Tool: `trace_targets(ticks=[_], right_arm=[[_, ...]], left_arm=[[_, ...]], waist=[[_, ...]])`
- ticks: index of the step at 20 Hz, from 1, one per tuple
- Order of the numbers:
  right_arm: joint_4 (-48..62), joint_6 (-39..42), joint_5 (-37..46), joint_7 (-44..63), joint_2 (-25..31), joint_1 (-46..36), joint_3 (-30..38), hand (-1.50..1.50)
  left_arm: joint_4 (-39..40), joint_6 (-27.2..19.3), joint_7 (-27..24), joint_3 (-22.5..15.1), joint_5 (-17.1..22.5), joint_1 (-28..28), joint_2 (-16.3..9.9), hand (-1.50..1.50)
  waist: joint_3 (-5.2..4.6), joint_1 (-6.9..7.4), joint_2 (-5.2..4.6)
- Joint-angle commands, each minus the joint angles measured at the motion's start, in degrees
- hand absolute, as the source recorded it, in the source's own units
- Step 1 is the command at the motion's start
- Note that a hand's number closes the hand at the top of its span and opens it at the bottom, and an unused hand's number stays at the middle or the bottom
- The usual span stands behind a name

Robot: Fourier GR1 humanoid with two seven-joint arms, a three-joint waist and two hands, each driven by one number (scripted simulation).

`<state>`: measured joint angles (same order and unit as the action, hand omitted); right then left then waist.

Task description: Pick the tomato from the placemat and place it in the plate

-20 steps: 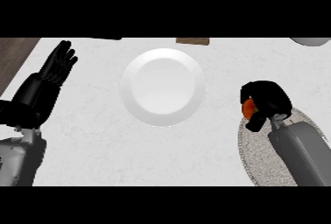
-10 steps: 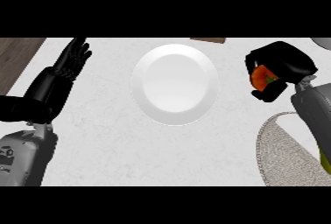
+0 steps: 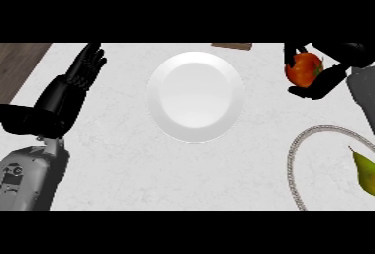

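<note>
Tomato [image 3: 302, 68]: roundish, no clear long axis, right of plate [image 3: 195, 97], apart.
My right hand [image 3: 324, 79]: curled round tomato.
My left hand [image 3: 70, 94]: fingers straight, resting left.
Placemat [image 3: 299, 163]: lower right, carries green pear-like fruit [image 3: 364, 170].

Bright even light from above, soft sheen on the white plate [image 3: 195, 96], faint shadows, no glare or blur

White marbled tabletop [image 3: 110, 163]. On it: 1 white plate [image 3: 195, 96] at centre, 1 grey placemat [image 3: 322, 163] at right edge, brown object [image 3: 232, 45] at far edge.
</note>
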<state>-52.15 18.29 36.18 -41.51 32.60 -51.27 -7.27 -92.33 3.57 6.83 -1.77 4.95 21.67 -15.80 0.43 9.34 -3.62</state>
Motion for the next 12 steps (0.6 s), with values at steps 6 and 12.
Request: trace_targets(ticks=[6, 12], right_arm=[[12.99, 9.38, -7.52, -14.98, -4.14, -10.65, 0.12, 1.50], [19.24, 10.72, -7.94, -14.76, -8.07, -17.50, -2.98, 1.50]], left_arm=[[2.47, -0.36, -0.64, 0.83, -0.37, 0.09, 0.13, 0.00], [4.36, -0.06, -1.57, 2.02, -0.37, -0.41, -0.46, 0.00]], waist=[[-0.34, -1.57, 0.97], [-0.45, -3.22, 1.51]])
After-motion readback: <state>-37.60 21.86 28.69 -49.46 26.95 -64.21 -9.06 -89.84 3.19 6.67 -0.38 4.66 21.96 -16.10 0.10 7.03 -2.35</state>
